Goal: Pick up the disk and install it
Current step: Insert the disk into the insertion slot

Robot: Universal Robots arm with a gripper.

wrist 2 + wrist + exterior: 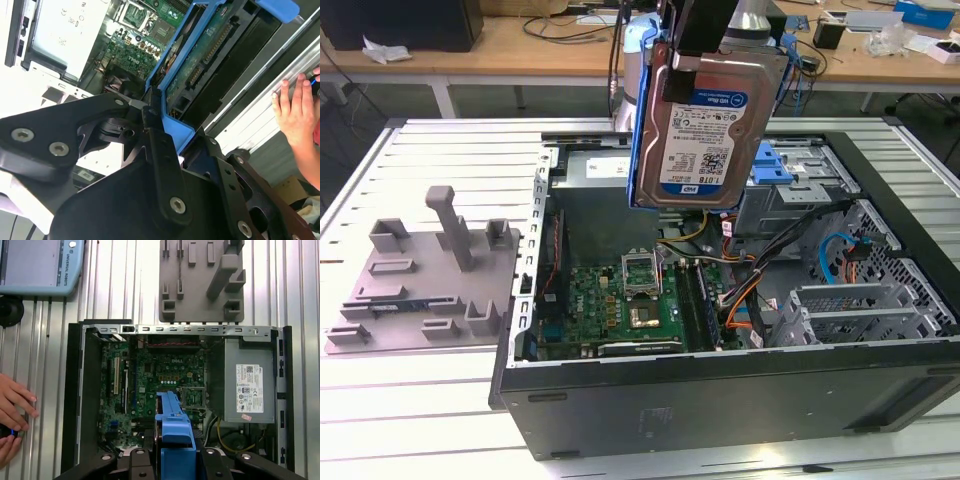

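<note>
The disk (705, 125), a silver hard drive with a blue-and-white label in a blue carrier bracket, hangs upright above the open computer case (720, 400). My gripper (718, 50) is shut on its top edge. In the second wrist view my black fingers (156, 150) clamp the blue bracket (172, 100), and the drive's green circuit board (210, 55) faces the camera. In the first wrist view the disk (173, 432) shows edge-on over the motherboard (155, 385).
A grey drive cage (810, 195) with a blue latch (772, 165) sits inside the case at the exterior view's right. A grey fixture plate (425, 275) with upright posts lies left of the case. A person's hand (12, 407) rests beside the case. A pendant (40, 265) lies nearby.
</note>
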